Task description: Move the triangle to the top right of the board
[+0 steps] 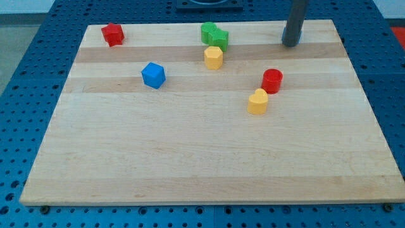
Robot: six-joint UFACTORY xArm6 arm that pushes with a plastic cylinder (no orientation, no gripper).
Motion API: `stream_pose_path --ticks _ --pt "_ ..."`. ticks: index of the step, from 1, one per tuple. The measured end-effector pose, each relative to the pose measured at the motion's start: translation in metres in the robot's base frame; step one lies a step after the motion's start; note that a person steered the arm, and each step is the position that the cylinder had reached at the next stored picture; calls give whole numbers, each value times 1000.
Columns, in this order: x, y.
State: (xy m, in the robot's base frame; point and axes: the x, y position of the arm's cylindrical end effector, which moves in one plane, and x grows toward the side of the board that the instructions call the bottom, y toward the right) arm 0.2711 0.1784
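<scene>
Red block (112, 34) at the counter's (190, 164) top-left corner, a star, lies well left of the tip (291, 44), a handless rod end standing near the top-right corner.

Pale, smooth matt wooden board (209, 158) with grain stripes; matt dark rod (294, 22).

We see a pale striped wooden bench (209, 158) on a blue perforated surface (25, 114), carrying two red blocks (112, 34) (272, 80), two yellow blocks (214, 57) (257, 101), two blue (153, 75) and two green (214, 34); our rod is dark grey, my tip (291, 44) included.
</scene>
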Motion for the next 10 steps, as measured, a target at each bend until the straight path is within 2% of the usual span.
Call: stream_pose_path --ticks 3,5,10 --pt "-5 -8" --pt "-27 -35" --pt "-28 -8"
